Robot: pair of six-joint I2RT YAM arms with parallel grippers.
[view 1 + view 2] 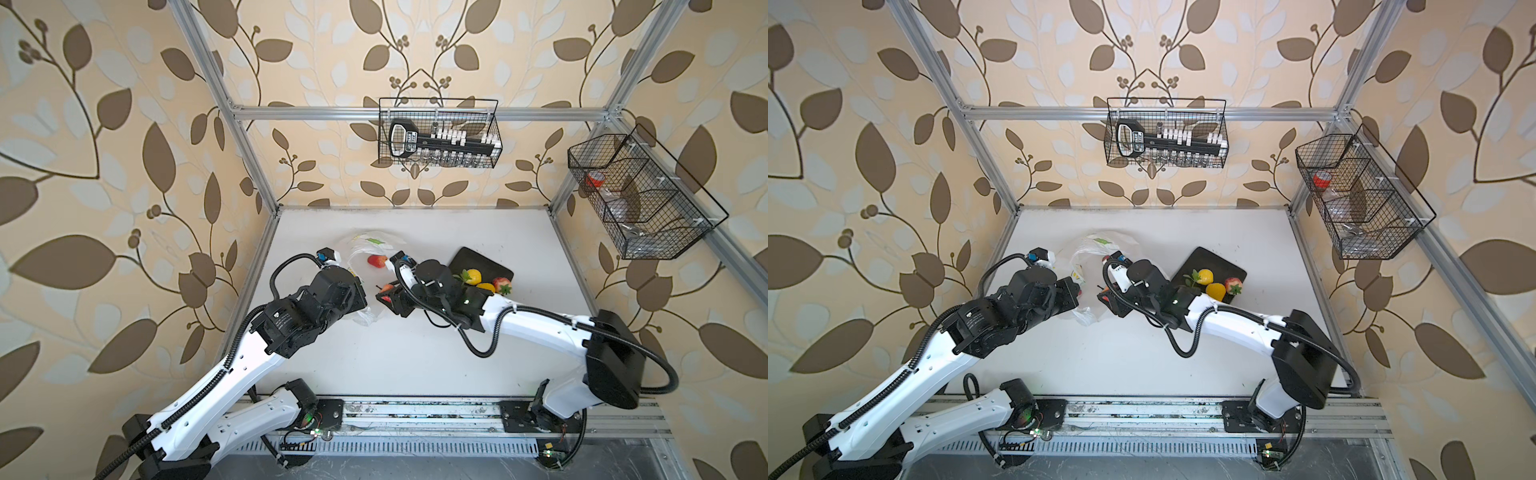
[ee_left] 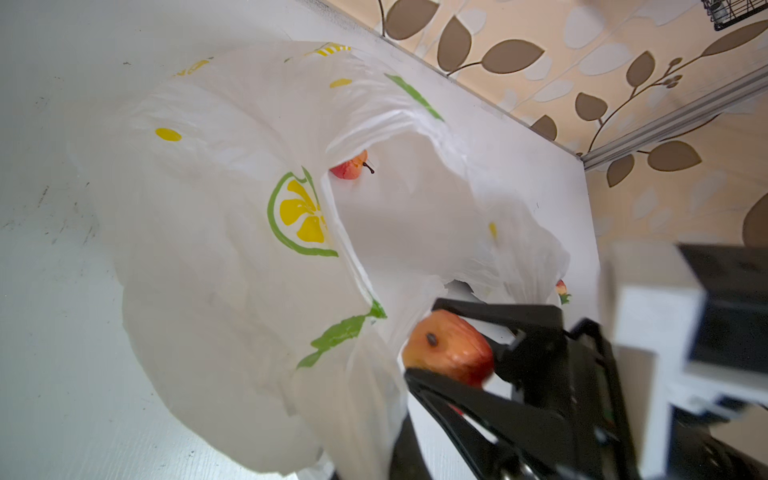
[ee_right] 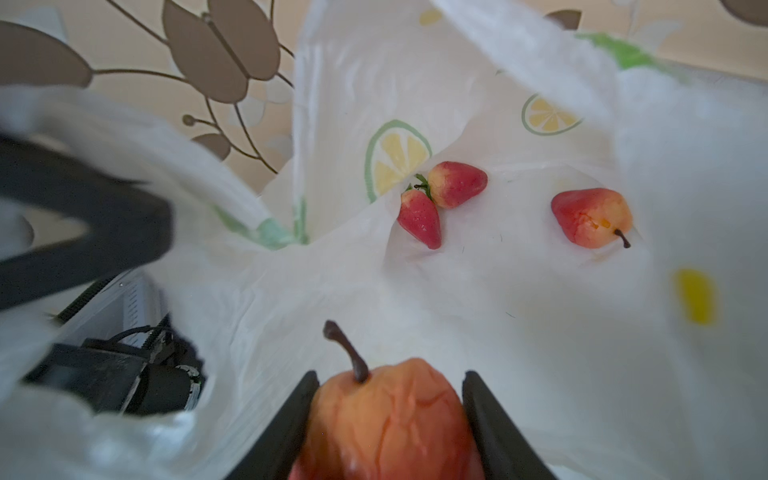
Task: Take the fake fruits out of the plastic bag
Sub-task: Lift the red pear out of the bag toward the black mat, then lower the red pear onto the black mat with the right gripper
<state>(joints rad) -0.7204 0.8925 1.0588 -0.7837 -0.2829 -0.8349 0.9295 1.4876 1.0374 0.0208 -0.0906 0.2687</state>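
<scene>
Between my right fingers (image 3: 478,399) sits a fake peach (image 3: 386,424), orange-red with a brown stem. They squeeze it from both sides, just inside the mouth of the plastic bag (image 3: 457,291). My left fingers (image 3: 137,208) are clenched tight, and I think they are pinching the bag's edge to hold it up.

To do this step well, I should hold the squeeze steady and move the peach further into the bag, then open my right fingers so it drops inside. The left side should hold the mouth wide.

Deeper in the bag, well past the peach, lie two strawberries (image 3: 419,218) touching each other, and a red pear (image 3: 592,218) apart from them. Out on the counter (image 1: 415,353), a dark tray (image 1: 469,257) by my right arm carries a lemon (image 1: 473,275), an orange-yellow fruit (image 1: 485,286) and a third strawberry (image 1: 502,284).
</scene>
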